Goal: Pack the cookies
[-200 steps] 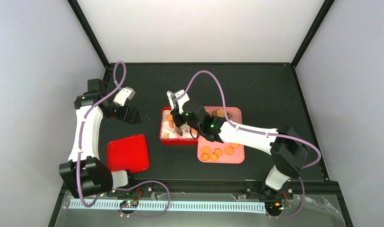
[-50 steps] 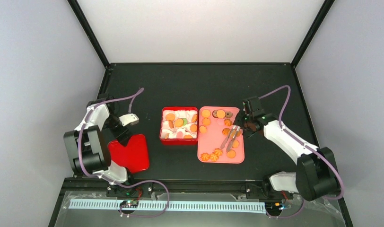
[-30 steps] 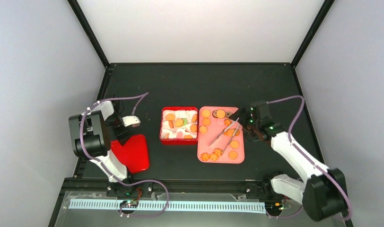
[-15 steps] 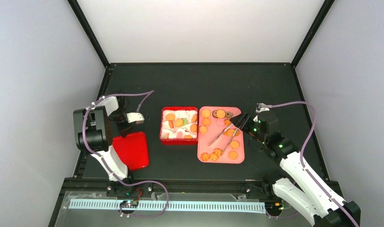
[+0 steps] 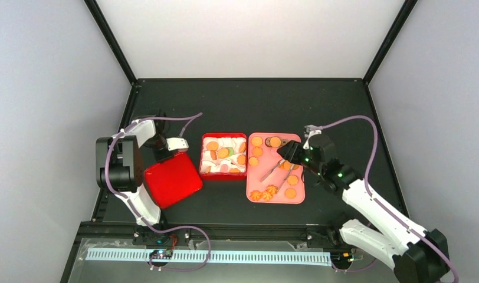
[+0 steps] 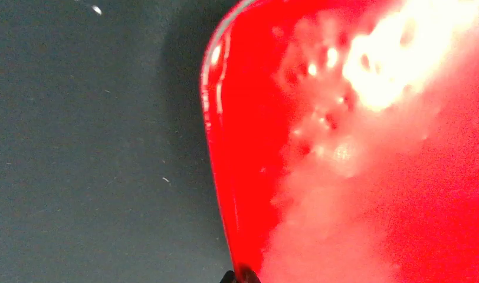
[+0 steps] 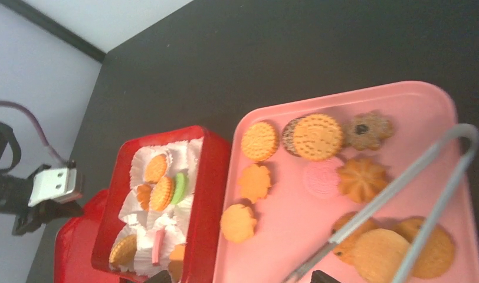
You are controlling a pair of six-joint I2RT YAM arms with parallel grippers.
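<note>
"Now, where are the cookies [image 5: 275,141]?"
"Mostly on the pink tray [image 5: 258,178], some in the red box [image 5: 224,175]. Left gripper [image 5: 165,147] clamps the red lid [image 5: 173,180]; right gripper [image 5: 289,154] stands part-open over the tongs [image 5: 274,169]."

On the worktop [image 5: 237,106]: lid [image 5: 172,180] left, box [image 5: 223,177] centre, tray [image 5: 281,199] just right; cookies [image 5: 275,141] in box and on tray, tongs [image 5: 272,170] on tray.

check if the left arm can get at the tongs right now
Probably not: the left gripper is shut on the red lid, and the red box stands between it and the tongs, with the right gripper over them.
</note>
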